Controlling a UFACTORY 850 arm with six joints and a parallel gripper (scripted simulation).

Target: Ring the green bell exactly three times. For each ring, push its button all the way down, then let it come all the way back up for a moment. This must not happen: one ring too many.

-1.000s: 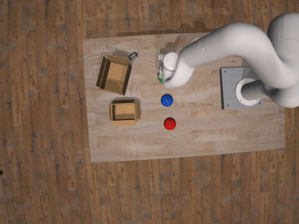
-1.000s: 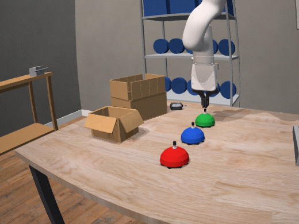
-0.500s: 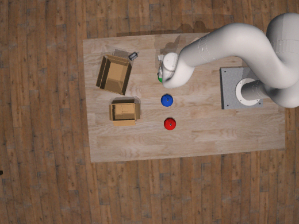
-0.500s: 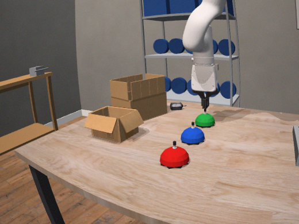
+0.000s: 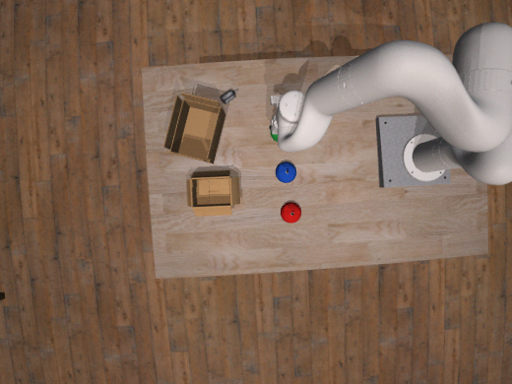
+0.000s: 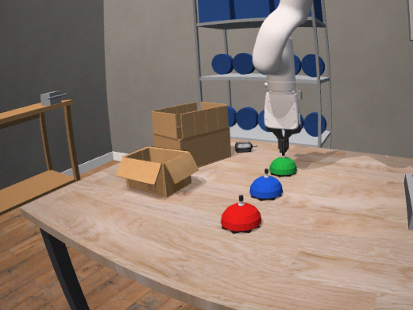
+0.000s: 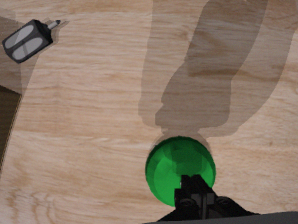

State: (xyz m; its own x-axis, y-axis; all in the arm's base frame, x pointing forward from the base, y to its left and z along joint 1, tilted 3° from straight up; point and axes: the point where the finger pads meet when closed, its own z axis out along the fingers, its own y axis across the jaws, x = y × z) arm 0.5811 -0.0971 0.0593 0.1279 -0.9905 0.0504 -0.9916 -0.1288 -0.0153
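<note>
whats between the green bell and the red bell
The blue bell sits between the green bell and the red bell, all three in a line; the exterior and top views both show it.

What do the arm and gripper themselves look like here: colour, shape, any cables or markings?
A smooth, glossy white arm of rounded tubular links, rising from a white ring on a grey square base plate. The gripper has a boxy white body and short black fingers. No cables or markings visible.
</note>
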